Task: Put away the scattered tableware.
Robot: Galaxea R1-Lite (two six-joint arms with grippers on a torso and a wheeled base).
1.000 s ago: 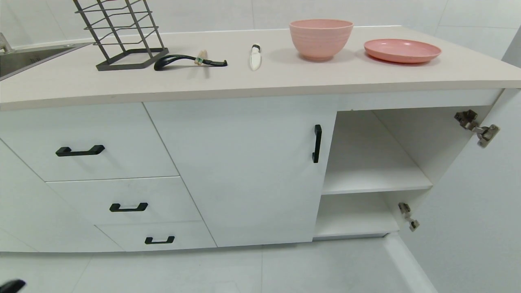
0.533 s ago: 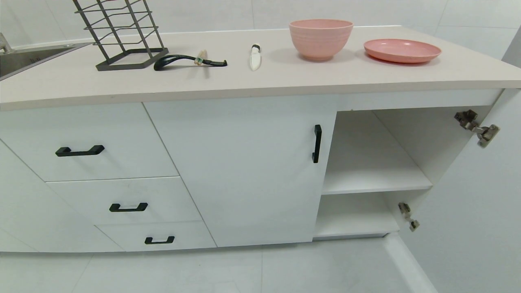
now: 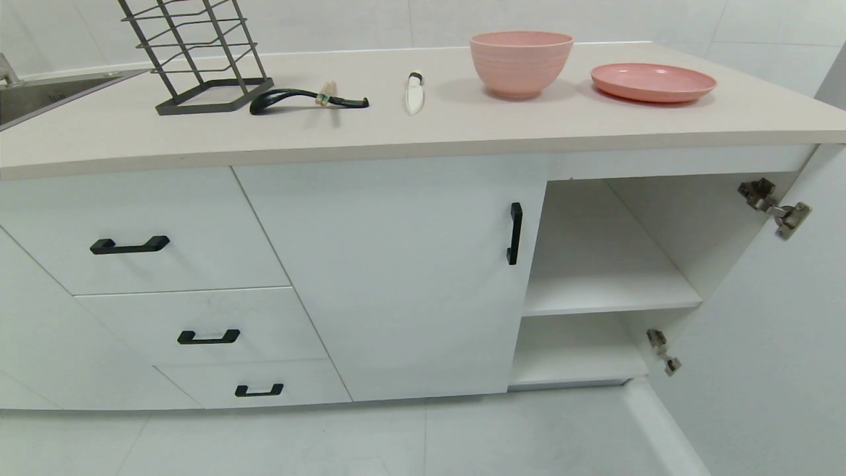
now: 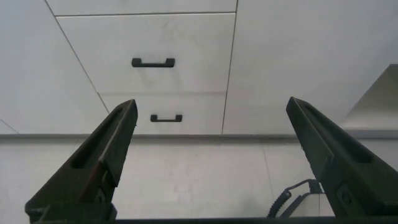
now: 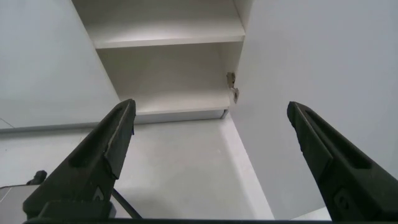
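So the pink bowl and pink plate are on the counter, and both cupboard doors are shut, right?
Not quite. The pink bowl and pink plate are on the counter, but only the left cupboard door is shut; the right door stands open, as the head view shows.

no legible text, labels or numbers anywhere here.

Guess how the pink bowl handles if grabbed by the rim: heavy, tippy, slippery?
Pink bowl looks like matte, thin-walled plastic, so probably light and not fragile. Its base is narrower than its rim, so a push near the top may tip it. Ribbed wall should aid grip.
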